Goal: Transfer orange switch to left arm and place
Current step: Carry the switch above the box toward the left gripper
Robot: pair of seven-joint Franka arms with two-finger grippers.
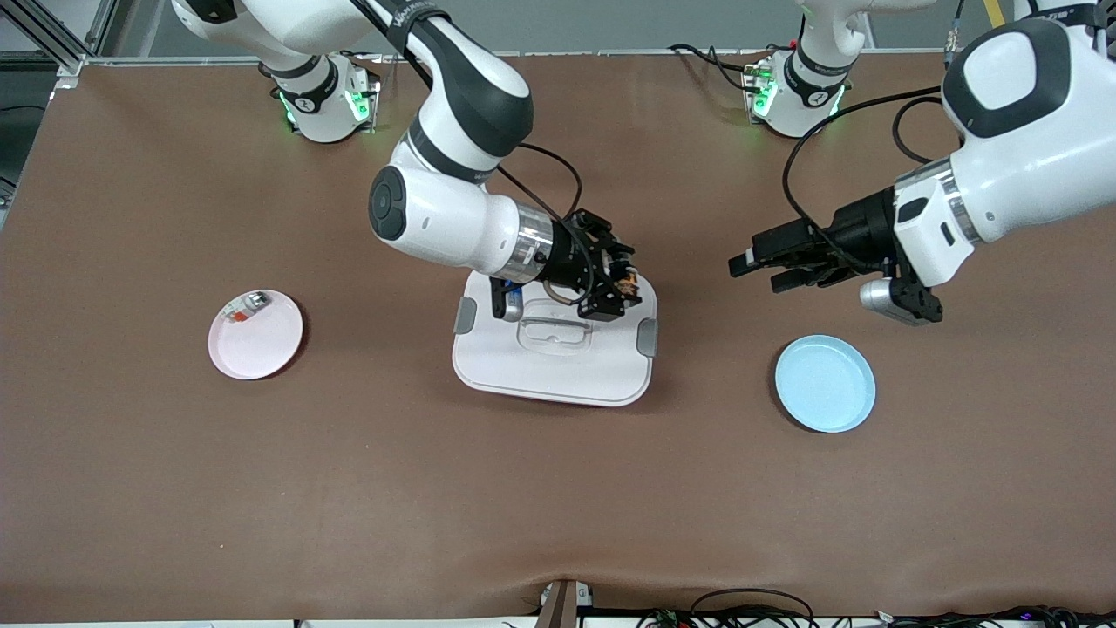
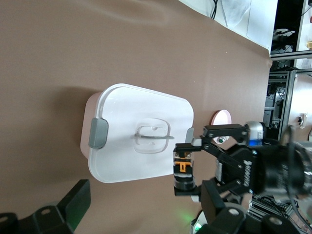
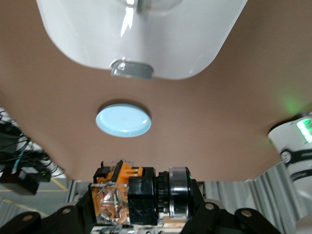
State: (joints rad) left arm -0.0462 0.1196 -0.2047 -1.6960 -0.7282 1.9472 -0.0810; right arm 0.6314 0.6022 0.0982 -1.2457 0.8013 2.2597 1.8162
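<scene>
Front view, clock directions read on that view. The right gripper (image 1: 621,281), on the arm whose base stands at the 11 o'clock corner of the worktop (image 1: 558,488), hangs over the box (image 1: 554,344), above the lid edge that lies farther from the front camera. Its jaws are pinched on the orange switch (image 1: 624,284). In the right wrist view the switch (image 3: 139,195) lies crosswise between the jaws, showing a clear-and-orange body section, a black block and a dark ringed cap. In the left wrist view the same part (image 2: 183,168) shows orange and black, held above the box edge (image 2: 141,136).

The left gripper (image 1: 757,266), on the arm whose base stands at about 1 o'clock, is up over bare worktop between the box and the blue plate (image 1: 825,384). It points toward the right gripper, well apart from it, and its jaws are spread and hold nothing.

The box, white with a grey latch (image 1: 465,315) on each short side and a recessed handle in its lid, sits near the centre of the worktop. The blue plate lies at about 4 o'clock from the box, toward the left arm's end. The pink plate (image 1: 255,334) lies at 9 o'clock from the box, toward the right arm's end. On its rim farthest from the front camera rests a small silver-and-red piece (image 1: 246,307).
</scene>
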